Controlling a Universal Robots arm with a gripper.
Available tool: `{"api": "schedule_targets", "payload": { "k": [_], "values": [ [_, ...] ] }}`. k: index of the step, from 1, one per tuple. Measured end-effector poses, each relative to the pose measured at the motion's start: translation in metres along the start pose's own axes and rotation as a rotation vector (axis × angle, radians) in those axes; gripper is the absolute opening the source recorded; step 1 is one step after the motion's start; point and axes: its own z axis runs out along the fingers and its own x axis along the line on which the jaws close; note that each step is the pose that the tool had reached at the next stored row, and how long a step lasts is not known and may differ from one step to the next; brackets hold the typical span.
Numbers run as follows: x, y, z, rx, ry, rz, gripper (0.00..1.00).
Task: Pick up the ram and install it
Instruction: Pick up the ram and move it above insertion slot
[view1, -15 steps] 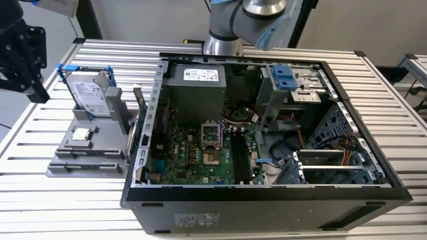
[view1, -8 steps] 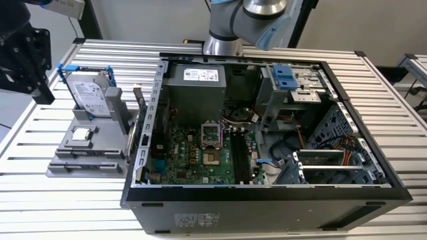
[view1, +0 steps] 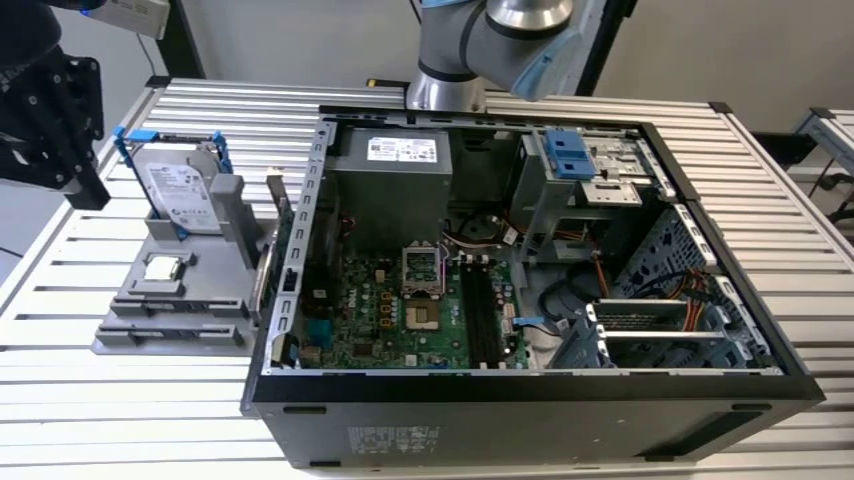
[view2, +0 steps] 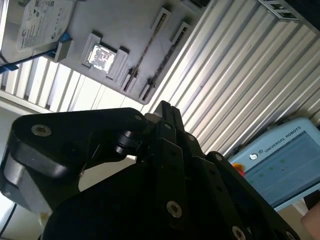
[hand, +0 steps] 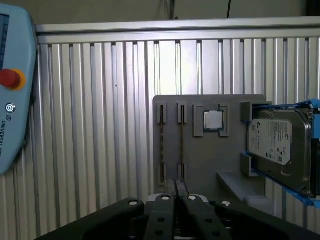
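The ram shows as thin dark sticks standing on edge in two slots of the grey fixture (hand: 235, 107). One ram stick (hand: 181, 145) has a gold-toned edge and the other (hand: 162, 145) stands beside it. They also show in the second wrist view (view2: 161, 61). My black gripper (hand: 175, 196) hangs high above the table, short of the fixture, with its fingers together and nothing between them. In the exterior view the gripper (view1: 80, 180) is at the far left, apart from the fixture (view1: 174, 300). The green motherboard (view1: 387, 310) lies inside the open case.
A silver hard drive in a blue frame (hand: 275, 145) and a square processor chip (hand: 213, 120) sit on the fixture. The open computer case (view1: 534, 390) stands to the exterior view's right of it. A person holds a teach pendant (hand: 12, 90) at the edge of the slatted table (hand: 90, 125).
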Motion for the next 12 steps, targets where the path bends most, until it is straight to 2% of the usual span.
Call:
{"api": "schedule_targets", "payload": {
  "k": [12],
  "values": [
    [-0.0001,-0.0003,0.0004,0.0002,-0.0002,0.0,1.0]
  ]
}}
